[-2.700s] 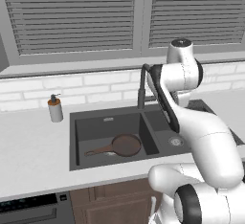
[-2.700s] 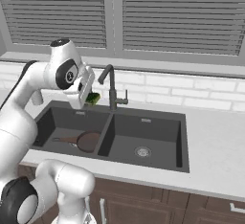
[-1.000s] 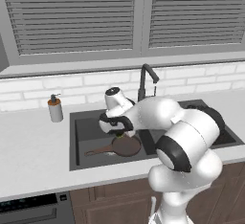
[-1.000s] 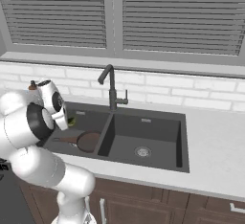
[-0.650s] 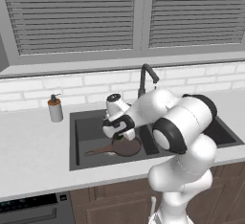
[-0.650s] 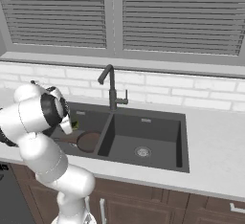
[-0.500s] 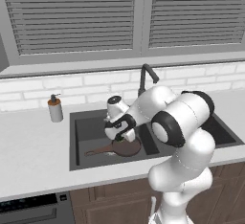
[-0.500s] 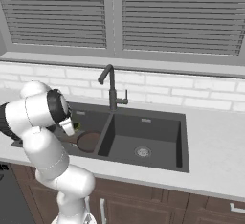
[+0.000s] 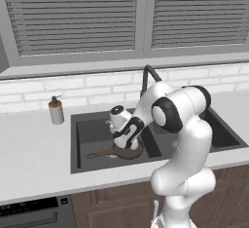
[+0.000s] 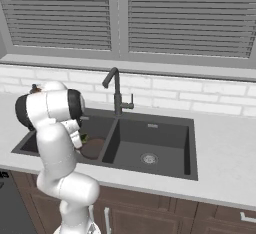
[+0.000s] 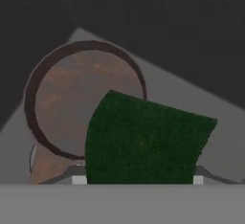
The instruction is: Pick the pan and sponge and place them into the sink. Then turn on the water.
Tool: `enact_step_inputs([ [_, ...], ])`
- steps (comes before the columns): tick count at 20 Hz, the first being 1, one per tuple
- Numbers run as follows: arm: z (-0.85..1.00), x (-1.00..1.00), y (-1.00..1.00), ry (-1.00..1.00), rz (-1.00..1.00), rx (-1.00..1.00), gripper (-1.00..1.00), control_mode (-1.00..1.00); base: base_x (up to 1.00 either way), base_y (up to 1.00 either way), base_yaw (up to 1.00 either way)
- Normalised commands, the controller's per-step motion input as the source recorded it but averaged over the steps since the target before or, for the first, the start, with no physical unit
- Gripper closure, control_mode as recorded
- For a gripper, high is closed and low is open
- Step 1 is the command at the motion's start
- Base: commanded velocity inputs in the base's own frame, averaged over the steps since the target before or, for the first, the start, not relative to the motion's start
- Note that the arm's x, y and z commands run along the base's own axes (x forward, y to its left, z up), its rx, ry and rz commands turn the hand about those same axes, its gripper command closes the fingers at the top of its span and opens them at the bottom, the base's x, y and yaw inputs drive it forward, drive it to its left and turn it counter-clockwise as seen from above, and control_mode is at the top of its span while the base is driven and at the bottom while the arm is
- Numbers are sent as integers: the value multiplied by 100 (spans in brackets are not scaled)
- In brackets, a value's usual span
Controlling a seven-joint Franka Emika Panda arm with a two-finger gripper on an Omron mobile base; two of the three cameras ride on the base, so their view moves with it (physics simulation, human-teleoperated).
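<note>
The dark-brown pan [image 9: 130, 152] lies in the left basin of the dark-grey sink [image 9: 92, 128], its thin handle [image 9: 98, 154] pointing left. My gripper [image 9: 123, 141] hangs low in that basin just above the pan, shut on the green sponge [image 10: 84, 138]. In the hand view the sponge [image 11: 143, 141] sits between the fingers and covers the near right part of the pan [image 11: 72, 98]. In the right base view the pan [image 10: 94, 148] shows beside my arm. No water shows at the dark gooseneck faucet [image 10: 116, 90].
A grey soap dispenser [image 9: 56, 111] stands on the counter left of the sink. The faucet [image 9: 146, 76] rises behind the divider. The right basin [image 10: 150, 150] holds a silver drain [image 10: 149, 158]. A white brick wall and window blinds run behind.
The arm has swung down from beside the faucet into the left basin, carrying the sponge, and over the last second sank a little closer to the pan.
</note>
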Motion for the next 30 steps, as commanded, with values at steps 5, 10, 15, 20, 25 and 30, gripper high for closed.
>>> enact_step_inputs([
  [5,-50,0,0,0,0,-5,100,-100,0,0,0],
  [10,-39,2,0,0,0,-3,100,-100,0,0,0],
  [15,-30,9,0,-2,0,-3,100,-100,0,0,0],
  [20,-21,23,0,-10,0,-3,100,-100,0,0,0],
  [25,-38,14,0,-8,0,-7,100,-100,0,0,0],
  [30,-62,0,9,-3,-2,-13,100,-100,0,0,0],
])
